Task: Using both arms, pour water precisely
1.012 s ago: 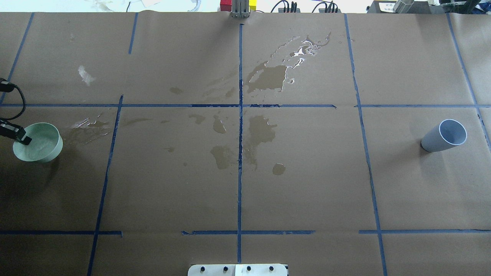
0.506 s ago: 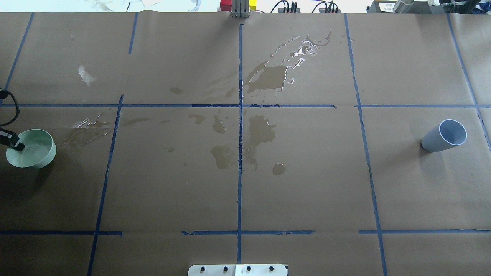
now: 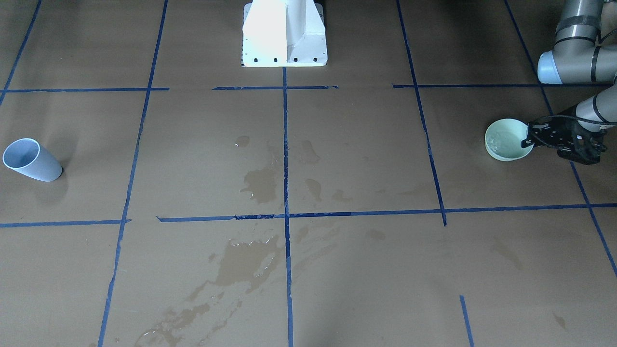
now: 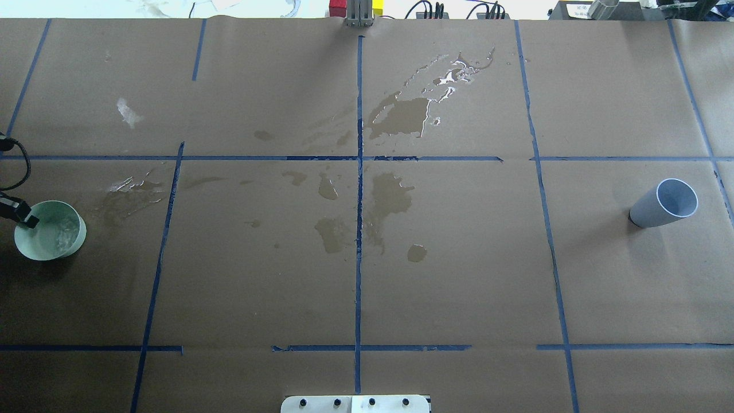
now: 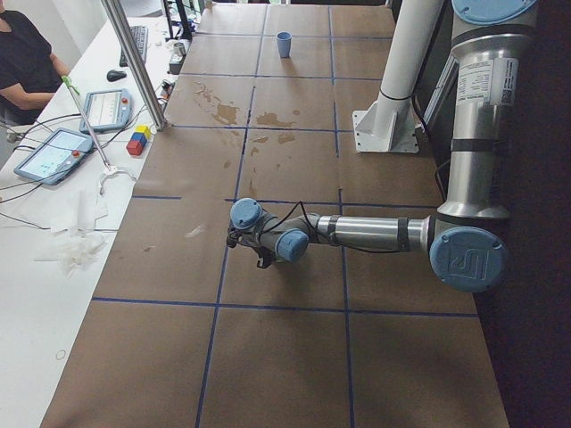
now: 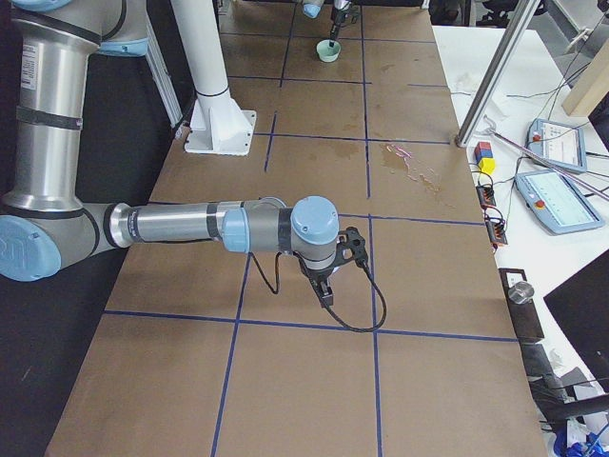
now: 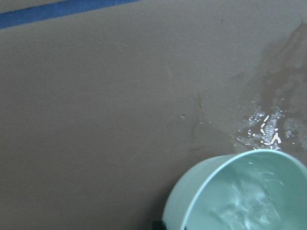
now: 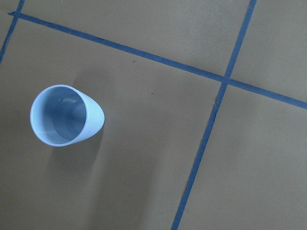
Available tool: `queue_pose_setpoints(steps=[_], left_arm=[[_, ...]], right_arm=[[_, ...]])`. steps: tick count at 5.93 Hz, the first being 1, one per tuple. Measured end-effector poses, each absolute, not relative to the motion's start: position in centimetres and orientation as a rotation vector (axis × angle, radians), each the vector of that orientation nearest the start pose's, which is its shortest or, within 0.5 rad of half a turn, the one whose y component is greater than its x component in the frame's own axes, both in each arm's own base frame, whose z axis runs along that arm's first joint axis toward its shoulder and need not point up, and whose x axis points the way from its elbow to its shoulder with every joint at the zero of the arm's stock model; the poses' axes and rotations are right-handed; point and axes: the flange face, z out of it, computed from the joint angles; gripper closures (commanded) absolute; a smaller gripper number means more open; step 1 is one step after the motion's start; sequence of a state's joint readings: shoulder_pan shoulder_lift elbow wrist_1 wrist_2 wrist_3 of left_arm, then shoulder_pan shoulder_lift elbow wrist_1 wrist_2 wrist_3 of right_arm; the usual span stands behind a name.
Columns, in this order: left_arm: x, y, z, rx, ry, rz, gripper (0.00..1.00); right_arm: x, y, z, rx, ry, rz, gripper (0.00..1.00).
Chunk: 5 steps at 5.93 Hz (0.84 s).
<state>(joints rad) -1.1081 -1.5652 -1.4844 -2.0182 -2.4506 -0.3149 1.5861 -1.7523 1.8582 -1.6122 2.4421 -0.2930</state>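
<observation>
Since a second ago the pale green bowl (image 4: 50,230) has slid a little toward the robot's side of the table and come up nearly level, so that the overhead view looks almost straight into it. It sits at the far left edge of the overhead view, between two blue tape lines (image 4: 157,269). The left gripper (image 3: 527,140) is pinched onto the bowl's rim, one finger inside and one outside, with the left arm (image 3: 573,62) reaching in from the side. Whether the bowl's base touches the paper cannot be told. The water (image 7: 244,207) lies in the bowl as a shallow, rippled, glinting pool. Far across the table a light blue cup (image 4: 663,203) stands upright on the paper, well apart from the bowl. The right wrist view looks down into it and shows a smooth pale inside, and whether it holds any water cannot be told. Dark wet stains (image 4: 391,198) spread around the middle tape crossing. The right gripper (image 6: 328,286) points down from the right arm (image 6: 190,227), and whether it is open cannot be told.
</observation>
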Motion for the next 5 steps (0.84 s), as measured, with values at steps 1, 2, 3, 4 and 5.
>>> queue_pose_setpoints(steps=[1, 2, 3, 4, 5], left_arm=[[17.5, -47.7, 65.4, -0.013, 0.939, 0.298, 0.22], [17.6, -47.8, 65.2, 0.002, 0.945, 0.304, 0.0], [17.4, -47.9, 64.2, 0.024, 0.953, 0.31, 0.0], [16.5, -47.8, 62.8, 0.056, 0.96, 0.308, 0.0], [13.5, -47.7, 61.6, 0.102, 0.959, 0.266, 0.0]], right_arm=[[6.3, -41.6, 59.6, 0.195, -0.855, -0.288, 0.0], [6.3, -41.7, 59.5, 0.196, -0.855, -0.289, 0.0], [6.3, -41.6, 59.6, 0.195, -0.855, -0.288, 0.0], [6.3, -41.3, 60.0, 0.187, -0.856, -0.285, 0.0], [6.3, -40.7, 60.3, 0.18, -0.856, -0.281, 0.0]])
